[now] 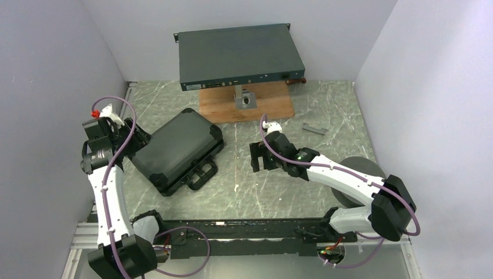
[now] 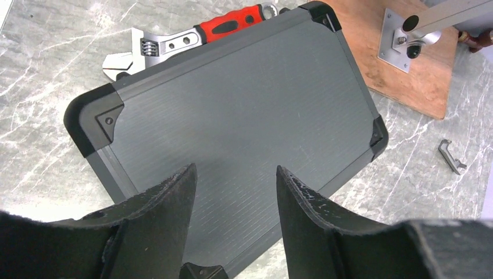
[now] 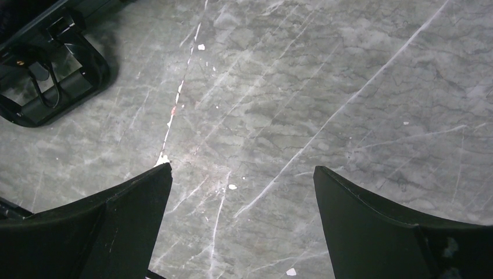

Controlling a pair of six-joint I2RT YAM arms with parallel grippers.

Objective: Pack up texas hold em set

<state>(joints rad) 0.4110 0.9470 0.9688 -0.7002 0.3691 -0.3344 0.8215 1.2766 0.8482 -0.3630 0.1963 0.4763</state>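
Grey marble worktop (image 1: 279,195) bears a closed black ribbed plastic case (image 1: 177,148); left pincer (image 2: 235,171) spread above it, right pincer (image 3: 243,170) spread wide.

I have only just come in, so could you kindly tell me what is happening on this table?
The black case lies shut on the table. The left pincer hovers open over its lid, gripping nothing. The right pincer stands wide open above bare table, empty, close to the case's handle.

Grey marble table (image 1: 250,192): closed case (image 1: 177,148), wooden board (image 1: 221,107), wrench (image 2: 174,42), small bracket (image 1: 314,128).
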